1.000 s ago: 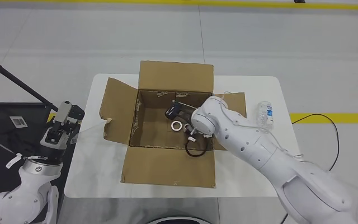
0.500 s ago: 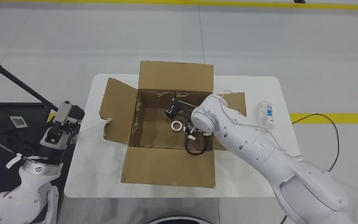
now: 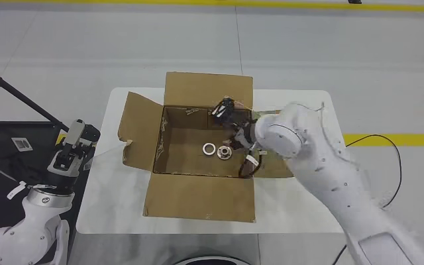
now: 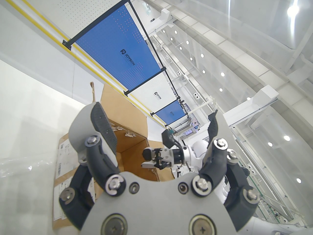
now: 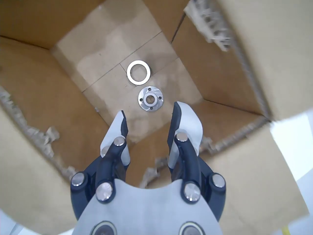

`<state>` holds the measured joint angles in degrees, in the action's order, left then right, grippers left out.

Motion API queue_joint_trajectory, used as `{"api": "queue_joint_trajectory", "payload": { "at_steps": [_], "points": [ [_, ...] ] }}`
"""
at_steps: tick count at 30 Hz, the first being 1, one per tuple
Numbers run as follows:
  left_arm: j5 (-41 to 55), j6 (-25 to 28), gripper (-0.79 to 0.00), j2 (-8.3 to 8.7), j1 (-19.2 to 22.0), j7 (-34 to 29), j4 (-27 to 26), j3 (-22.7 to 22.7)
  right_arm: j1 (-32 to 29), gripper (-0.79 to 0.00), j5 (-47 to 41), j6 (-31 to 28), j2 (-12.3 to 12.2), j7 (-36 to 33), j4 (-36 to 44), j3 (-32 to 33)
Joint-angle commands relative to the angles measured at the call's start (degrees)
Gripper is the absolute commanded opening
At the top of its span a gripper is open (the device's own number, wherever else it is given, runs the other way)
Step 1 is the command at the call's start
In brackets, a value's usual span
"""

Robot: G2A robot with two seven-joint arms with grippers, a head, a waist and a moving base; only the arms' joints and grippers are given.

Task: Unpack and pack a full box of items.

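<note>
Underneath everything, a white surface (image 3: 106, 199) with rounded corners. At its middle, an open cardboard box (image 3: 199, 195), upright, all four flaps folded outward, the inside nearly bare down to the brown floor. Across the box's right flap, the white right arm (image 3: 311, 152), coming in from the robot's right side and ending over the right rear part of the opening. At its end, the right hand (image 5: 149, 113), above the box floor and tipped down into the box, fingers parted to a middling gap with nothing between them and touching nothing. Off the surface's left edge and well apart from the box, the left hand (image 4: 154, 113), angled upward toward the box and the ceiling beyond, fingers spread wide and holding nothing. Along the flap edges and inner corners, ragged shreds of torn tape (image 5: 212, 25). On the box floor, near its middle, two small metal parts lying flat, just beside each other but apart: a flanged metal disc (image 5: 150, 99) with a centre hole and small holes around it, the nearer of the two to the right hand's fingertips, and beyond it a plain flat ring (image 5: 139, 72), toward the box's left side.
</note>
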<state>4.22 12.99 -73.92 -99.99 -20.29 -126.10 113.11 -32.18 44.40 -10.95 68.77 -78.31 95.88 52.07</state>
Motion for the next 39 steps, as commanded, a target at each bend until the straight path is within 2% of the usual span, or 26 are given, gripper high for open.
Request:
{"api": "queue_joint_trajectory", "payload": {
  "at_steps": [1, 3, 6, 8, 10, 13, 19, 27, 33, 37, 39],
  "points": [
    [0.0, 0.0, 0.000, 0.00, 0.0, 0.0, 0.0, 0.0, -4.4, -0.197, 1.1, 0.2, -1.9, -1.3, 7.1, 8.6],
    [0.0, 0.0, 0.000, 0.00, 0.0, 0.0, 0.0, 0.0, -8.6, -0.089, 2.4, 0.9, -3.4, -1.6, 12.2, 16.9],
    [0.0, 0.0, 0.000, 0.00, 0.0, 0.0, 0.0, 0.0, -14.7, -0.062, 2.5, 1.6, -5.1, -1.0, 16.8, 29.1],
    [0.0, 0.0, 0.000, 0.00, 0.0, 0.0, 0.0, 0.0, -18.1, -0.009, 3.3, 2.5, -5.9, 0.1, 17.8, 35.9],
    [0.0, 0.0, 0.000, 0.00, 0.0, 0.0, 0.0, 0.0, -20.5, -0.003, 6.8, 3.8, -6.5, 0.6, 17.0, 41.4],
    [0.0, 0.0, 0.000, 0.00, 0.0, 0.0, 0.0, 0.0, -22.5, 0.000, 8.6, 5.3, -7.0, 2.0, 13.2, 44.5],
    [0.0, 0.0, 0.000, 0.00, 0.0, 0.0, 0.0, 0.0, -20.1, 0.000, 10.9, 4.8, -7.3, 4.5, -1.3, 42.0],
    [0.0, 0.0, 0.000, 0.00, 0.0, 0.0, 0.0, 0.0, -11.4, 0.000, 16.9, 5.4, -6.5, 7.2, -20.6, 31.5],
    [0.0, 0.0, 0.000, 0.00, 0.0, 0.0, 0.0, 0.0, -5.9, 0.000, 16.8, 4.0, -5.4, 8.9, -31.5, 25.9],
    [0.0, 0.0, 0.000, 0.00, 0.0, 0.0, 0.0, 0.0, -3.4, -0.018, 17.8, 3.4, -5.0, 9.4, -36.6, 23.2],
    [0.0, 0.0, 0.000, 0.00, 0.0, 0.0, 0.0, 0.0, -2.5, -0.086, 17.6, 3.2, -4.7, 10.0, -38.7, 22.3]
  ]
}}
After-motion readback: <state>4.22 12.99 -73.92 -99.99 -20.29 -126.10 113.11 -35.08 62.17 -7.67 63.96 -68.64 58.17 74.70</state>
